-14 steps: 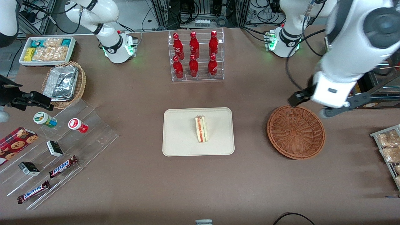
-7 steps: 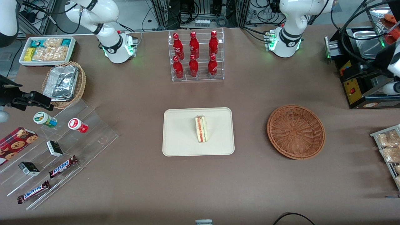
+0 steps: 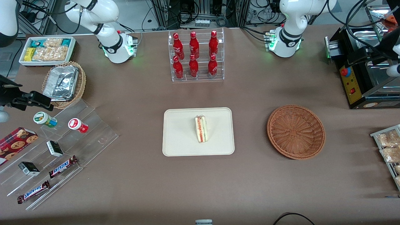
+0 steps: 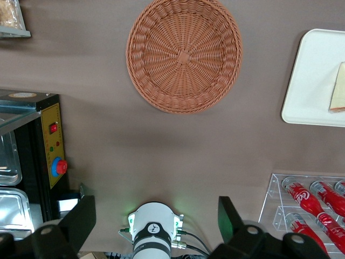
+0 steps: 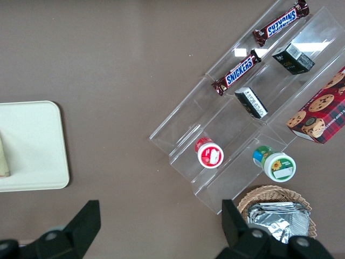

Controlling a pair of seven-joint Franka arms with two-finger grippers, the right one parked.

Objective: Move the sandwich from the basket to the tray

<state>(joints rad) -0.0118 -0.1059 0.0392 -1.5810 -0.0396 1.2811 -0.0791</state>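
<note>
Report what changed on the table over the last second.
The gripper, open and empty, has pulled up and away from over the basket toward the working arm's end of the table. The sandwich stayed on the tray; the basket stayed empty.

The basket (image 3: pixel 296 132) is rough woven wicker, the tray (image 3: pixel 181 134) smooth and matt, the counter (image 3: pixel 250 187) hard, smooth and brown-grey.

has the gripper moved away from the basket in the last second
Yes. The open gripper hung at the basket's rim a second ago; now it is withdrawn high toward the working arm's end, empty, above the black machine.
</note>
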